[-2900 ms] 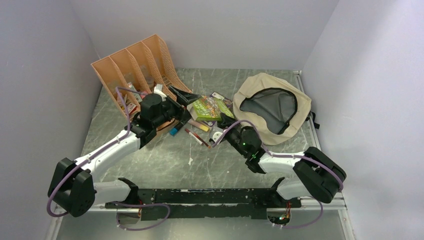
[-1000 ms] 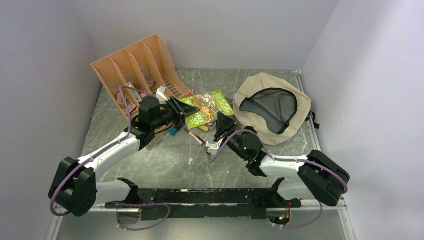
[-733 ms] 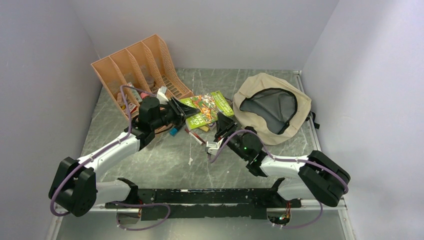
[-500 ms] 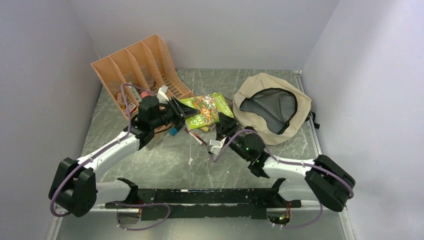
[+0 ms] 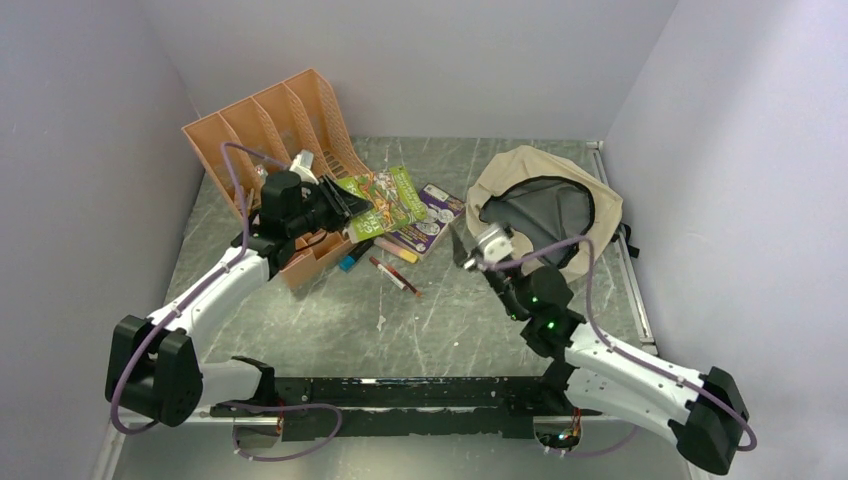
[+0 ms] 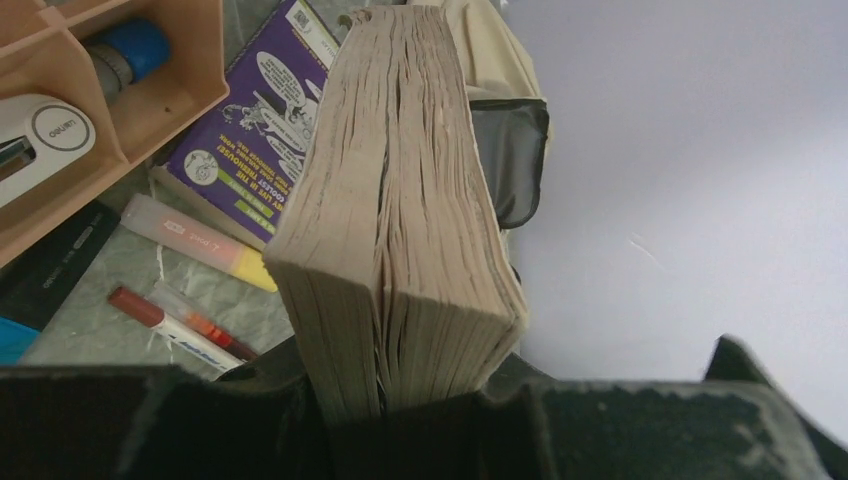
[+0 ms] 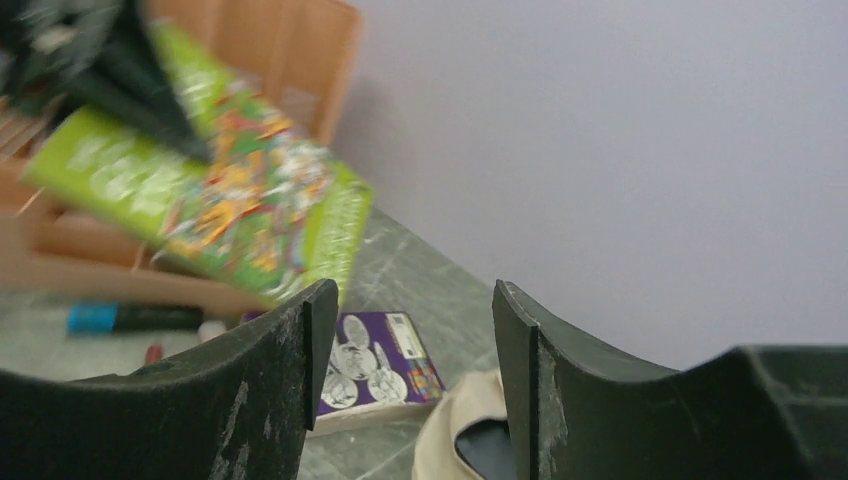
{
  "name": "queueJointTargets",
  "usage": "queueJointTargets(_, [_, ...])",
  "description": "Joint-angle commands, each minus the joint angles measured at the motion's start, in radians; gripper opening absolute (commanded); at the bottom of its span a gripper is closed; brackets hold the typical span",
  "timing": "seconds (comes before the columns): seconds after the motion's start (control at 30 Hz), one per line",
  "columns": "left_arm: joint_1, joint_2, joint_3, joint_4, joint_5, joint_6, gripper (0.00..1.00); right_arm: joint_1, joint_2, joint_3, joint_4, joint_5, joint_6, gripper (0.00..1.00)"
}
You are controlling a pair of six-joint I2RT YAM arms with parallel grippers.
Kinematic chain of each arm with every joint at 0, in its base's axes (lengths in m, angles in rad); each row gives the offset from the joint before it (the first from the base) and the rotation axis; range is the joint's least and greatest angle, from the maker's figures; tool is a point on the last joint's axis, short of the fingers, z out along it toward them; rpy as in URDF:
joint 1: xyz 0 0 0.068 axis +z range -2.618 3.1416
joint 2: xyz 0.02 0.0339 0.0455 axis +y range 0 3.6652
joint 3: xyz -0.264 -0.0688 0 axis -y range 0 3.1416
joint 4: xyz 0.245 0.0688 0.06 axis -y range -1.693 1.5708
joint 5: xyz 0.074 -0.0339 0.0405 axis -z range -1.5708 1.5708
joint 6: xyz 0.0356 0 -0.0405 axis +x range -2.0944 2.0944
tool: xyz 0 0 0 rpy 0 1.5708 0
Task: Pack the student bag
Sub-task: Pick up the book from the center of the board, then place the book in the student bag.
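The student bag (image 5: pixel 590 225) lies open at the right rear, its dark lining facing up; its beige edge also shows in the left wrist view (image 6: pixel 490 50) and the right wrist view (image 7: pixel 465 420). My left gripper (image 5: pixel 338 205) is shut on a thick green book (image 5: pixel 385 197) and holds it raised beside the organizer. The left wrist view shows the book's page edges (image 6: pixel 400 200) clamped in that gripper (image 6: pixel 400 385). A purple book (image 5: pixel 430 217) lies flat on the table beneath. My right gripper (image 5: pixel 463 248) hovers open and empty just left of the bag, jaws apart (image 7: pixel 415 300).
An orange file organizer (image 5: pixel 270 130) stands at the rear left, with a white item (image 6: pixel 30 140) and a blue marker (image 6: pixel 125 55) inside. A highlighter (image 5: pixel 395 249), a red pen (image 5: pixel 398 276) and a blue marker (image 5: pixel 352 262) lie loose mid-table. Grey walls close in on three sides.
My left gripper has taken the green book from my right gripper and moved it to the left, uncovering the purple book. My right arm has swung right toward the bag, its gripper rising and opening.
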Motion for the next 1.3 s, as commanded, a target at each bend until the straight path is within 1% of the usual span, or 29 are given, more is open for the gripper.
queueJointTargets(0.0, [0.029,-0.012,0.008,0.089,0.074,0.04,0.05,-0.012,0.014,0.184,-0.276,0.483,0.257,0.62])
queueJointTargets(0.07, [0.038,-0.016,-0.011,0.105,0.099,0.034,0.05,-0.048,0.063,0.271,-0.428,0.591,0.285,0.62])
queueJointTargets(0.1, [0.04,-0.021,-0.02,0.114,0.103,0.034,0.05,-0.078,0.087,0.317,-0.522,0.601,0.311,0.62])
queueJointTargets(0.2, [0.042,-0.028,-0.026,0.095,0.104,0.053,0.05,-0.26,0.158,0.444,-0.767,0.423,0.419,0.65])
queueJointTargets(0.23, [0.042,-0.027,-0.023,0.086,0.111,0.061,0.05,-0.317,0.185,0.477,-0.819,0.359,0.43,0.65])
queueJointTargets(0.27, [0.042,-0.027,-0.022,0.083,0.126,0.063,0.05,-0.354,0.216,0.505,-0.857,0.33,0.418,0.65])
queueJointTargets(0.37, [0.041,-0.035,-0.031,0.087,0.165,0.065,0.05,-0.407,0.345,0.592,-0.981,0.348,0.361,0.65])
queueJointTargets(0.43, [0.041,-0.048,-0.046,0.089,0.179,0.059,0.05,-0.442,0.411,0.637,-1.027,0.349,0.344,0.65])
queueJointTargets(0.6, [0.034,-0.073,-0.095,0.123,0.23,0.035,0.05,-0.529,0.567,0.714,-1.05,0.338,0.318,0.64])
queueJointTargets(0.7, [0.024,-0.091,-0.095,0.099,0.237,0.047,0.05,-0.581,0.657,0.749,-1.059,0.348,0.301,0.62])
queueJointTargets(0.8, [0.011,-0.101,-0.081,0.068,0.229,0.069,0.05,-0.637,0.739,0.786,-1.076,0.322,0.27,0.62])
queueJointTargets(0.9, [0.001,-0.099,-0.073,0.074,0.238,0.068,0.05,-0.662,0.823,0.818,-1.11,0.305,0.217,0.67])
queueJointTargets(1.0, [-0.004,-0.098,-0.072,0.081,0.241,0.064,0.05,-0.667,0.868,0.814,-1.094,0.269,0.169,0.72])
queueJointTargets(1.13, [-0.004,-0.102,-0.082,0.083,0.237,0.06,0.05,-0.668,0.877,0.76,-1.008,0.226,0.1,0.76])
queueJointTargets(1.27, [-0.004,-0.106,-0.1,0.099,0.24,0.048,0.05,-0.667,0.894,0.707,-0.922,0.205,0.035,0.78])
